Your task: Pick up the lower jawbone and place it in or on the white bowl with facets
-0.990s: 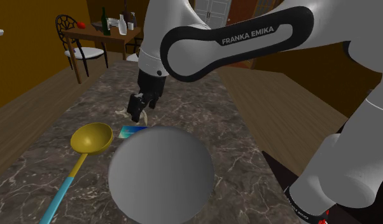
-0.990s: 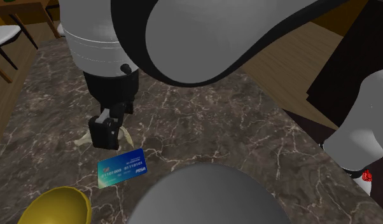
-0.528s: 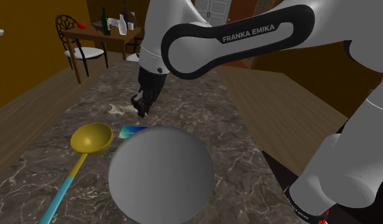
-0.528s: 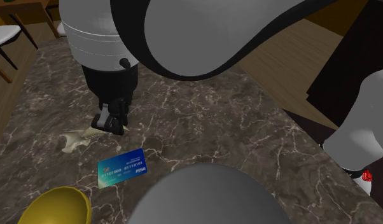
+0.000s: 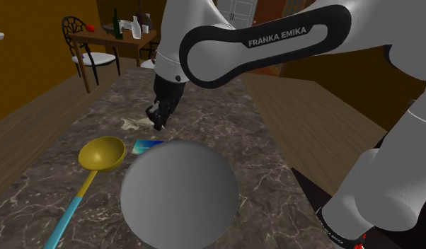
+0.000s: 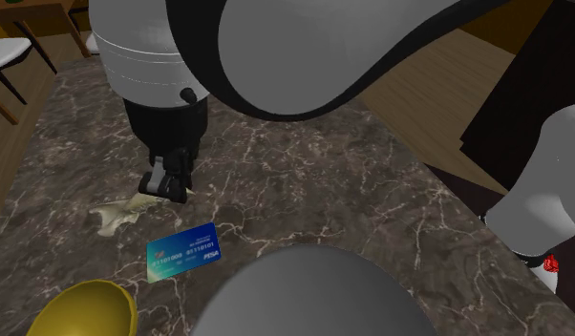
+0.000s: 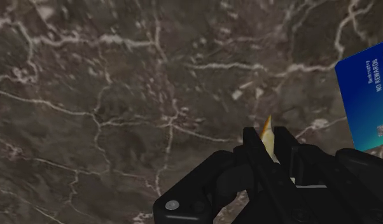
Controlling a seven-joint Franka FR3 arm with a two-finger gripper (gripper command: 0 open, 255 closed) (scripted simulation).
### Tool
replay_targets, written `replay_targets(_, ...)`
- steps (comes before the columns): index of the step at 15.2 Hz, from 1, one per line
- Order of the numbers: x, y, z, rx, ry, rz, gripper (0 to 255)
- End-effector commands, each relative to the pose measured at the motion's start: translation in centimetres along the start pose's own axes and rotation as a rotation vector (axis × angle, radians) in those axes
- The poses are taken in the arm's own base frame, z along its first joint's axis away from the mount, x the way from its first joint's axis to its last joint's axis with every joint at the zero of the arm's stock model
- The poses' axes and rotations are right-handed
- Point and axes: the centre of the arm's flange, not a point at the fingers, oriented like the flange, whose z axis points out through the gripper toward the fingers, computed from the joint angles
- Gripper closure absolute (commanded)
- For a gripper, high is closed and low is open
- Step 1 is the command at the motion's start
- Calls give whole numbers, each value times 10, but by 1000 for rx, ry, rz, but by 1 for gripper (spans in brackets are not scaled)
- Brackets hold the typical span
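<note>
The lower jawbone (image 6: pixel 114 212) is a pale cream bone, reaching from the fingers toward the second exterior view's left over the dark marble table (image 6: pixel 305 181). My black gripper (image 6: pixel 167 183) is shut on the bone's near end. In the wrist view a cream tip of the jawbone (image 7: pixel 268 129) sticks out between the closed fingers (image 7: pixel 250 149). The shoulder view has the gripper (image 5: pixel 156 120) just above the table with the jawbone (image 5: pixel 132 123) beside it. A big smooth grey dome (image 5: pixel 180 189) stands on the near part of the table; I cannot tell whether it is the bowl.
A blue bank card (image 6: pixel 183 250) lies just in front of the gripper. A yellow ladle with a blue handle (image 5: pixel 98 155) lies at the shoulder view's left. A wooden table with bottles (image 5: pixel 123 32) and a chair (image 5: pixel 88 49) stand beyond the marble table's far end.
The fingers have shut on the jawbone's end and the hand has risen a little. The bone has swung out toward the second exterior view's left. Over the last half second little has moved.
</note>
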Motion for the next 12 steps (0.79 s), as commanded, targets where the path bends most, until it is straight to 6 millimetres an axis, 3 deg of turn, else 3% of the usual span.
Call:
replay_targets(1,1,-3,-4,2,-10,-3,255)
replay_targets(12,13,-5,-61,2,-10,-3,255)
